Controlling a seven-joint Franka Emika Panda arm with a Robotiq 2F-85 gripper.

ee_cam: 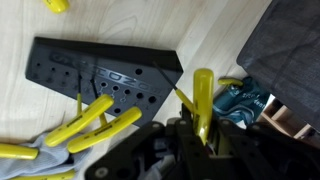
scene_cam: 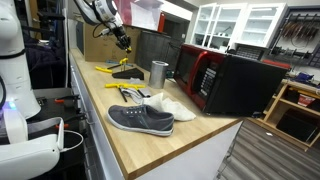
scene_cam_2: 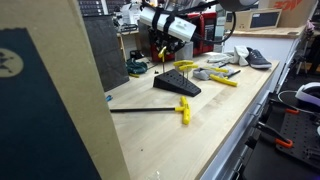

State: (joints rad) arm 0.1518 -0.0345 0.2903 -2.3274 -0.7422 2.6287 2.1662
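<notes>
Gripper point(ee_cam: 200, 128) is clamped tight on a yellow-handled tool point(ee_cam: 203, 92), handle standing straight up between the fingers. It's hanging just above the black tool rack point(ee_cam: 100, 70) at the far end of the worktop point(scene_cam: 175, 150). Count: one rack, one metal cup point(scene_cam: 159, 72), one shoe point(scene_cam: 141, 119) near the front edge, one microwave point(scene_cam: 240, 85) along the back edge. There's also one loose T-handle hex key point(scene_cam_2: 150, 110) with open wood around it, and pliers point(ee_cam: 95, 120) right beside the rack.

Ext cams look from opposite ends of the worktop point(scene_cam: 200, 140), mid-range, both catching the black holder point(scene_cam_2: 176, 84). Wrist cam looks down, v. close, on it.
</notes>
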